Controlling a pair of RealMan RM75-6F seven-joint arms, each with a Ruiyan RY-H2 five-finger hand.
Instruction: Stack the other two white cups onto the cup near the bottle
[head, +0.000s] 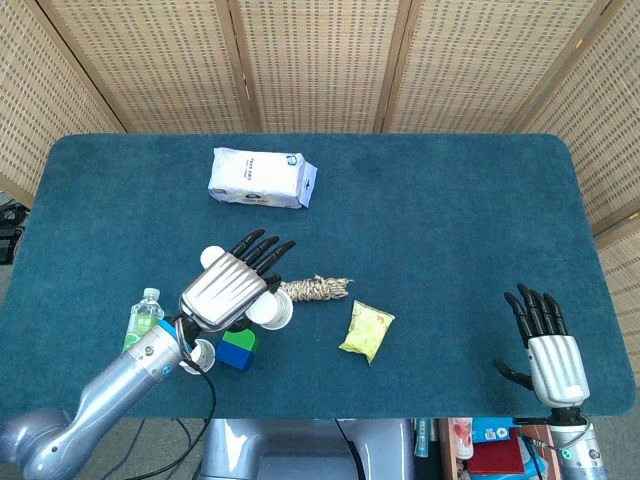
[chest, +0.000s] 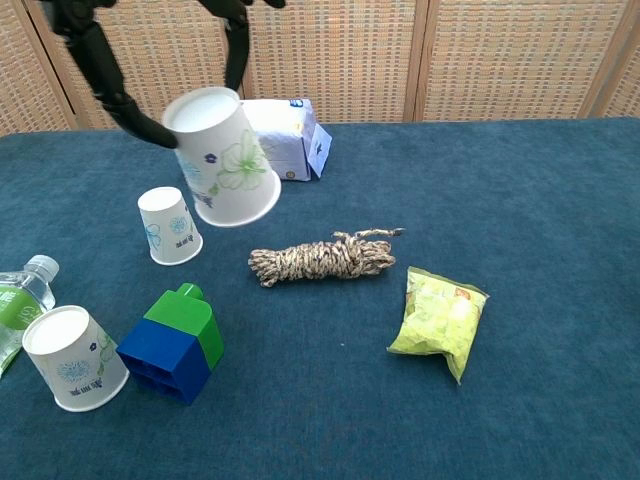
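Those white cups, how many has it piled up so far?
None stacked yet. The left hand holds one cup lifted off the table, upside down and tilted. The cup by the bottle stands alone, nothing on it, next to the bottle. A third cup sits untouched behind the blue and green block. The right hand is idle. Both stackings remain.

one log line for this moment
left hand: holds white paper cup lifted, upside down | right hand: open | stack: not started

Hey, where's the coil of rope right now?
The coil of rope lies on the table near the centre of the chest view, between the yellow-green snack bag on its right and the small upside-down cup on its left.
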